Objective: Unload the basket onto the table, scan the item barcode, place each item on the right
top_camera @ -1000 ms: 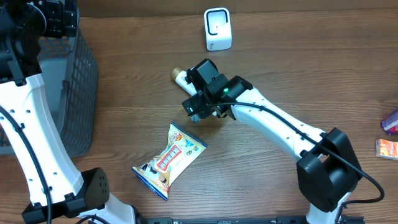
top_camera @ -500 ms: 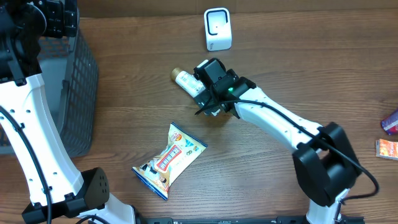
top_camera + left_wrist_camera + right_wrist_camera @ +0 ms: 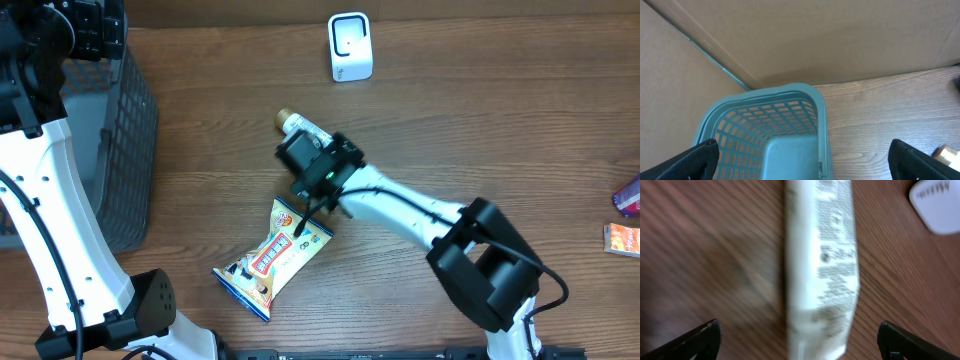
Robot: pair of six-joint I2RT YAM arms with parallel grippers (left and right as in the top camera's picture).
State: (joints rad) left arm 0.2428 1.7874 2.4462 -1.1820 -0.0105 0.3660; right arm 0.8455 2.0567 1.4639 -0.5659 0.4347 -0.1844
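The white plastic tube with a tan cap (image 3: 298, 125) lies flat on the brown wooden bench (image 3: 480, 120), under the right fingers (image 3: 697, 341), spread wide. The left fingers (image 3: 690, 161), wide too, hang over the blue-grey plastic basket (image 3: 760, 95).

Mock shop checkout, set up on a lab bench.
Wooden table (image 3: 500, 130), cardboard wall (image 3: 815, 35), plastic basket (image 3: 765, 125), white barcode scanner (image 3: 350, 47).

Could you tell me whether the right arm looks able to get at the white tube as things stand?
Probably yes: the right gripper is open over the white tube, which lies on the table in line between its fingers, with nothing covering it.
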